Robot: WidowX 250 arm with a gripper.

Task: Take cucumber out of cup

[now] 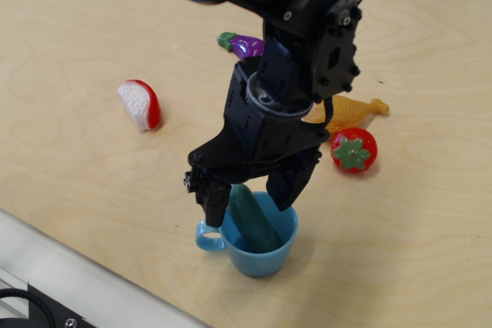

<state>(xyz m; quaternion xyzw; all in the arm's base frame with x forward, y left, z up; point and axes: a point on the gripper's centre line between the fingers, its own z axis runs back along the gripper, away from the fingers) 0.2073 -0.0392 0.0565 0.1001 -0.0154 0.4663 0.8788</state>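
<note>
A light blue cup (257,255) with a loop handle on its left stands near the table's front edge. A dark green cucumber (254,220) leans inside it, its top end sticking up over the rim. My black gripper (247,199) is lowered over the cup with its jaws open. One finger (213,207) hangs left of the cucumber's top end, the other (286,190) right of it. The fingers stand on either side of the cucumber and do not press on it.
A red and white sliced piece (140,104) lies at the left. A purple eggplant (240,42) lies behind my arm. An orange chicken leg (355,110) and a red strawberry (354,150) lie at the right. The table's front edge (92,270) runs close by the cup.
</note>
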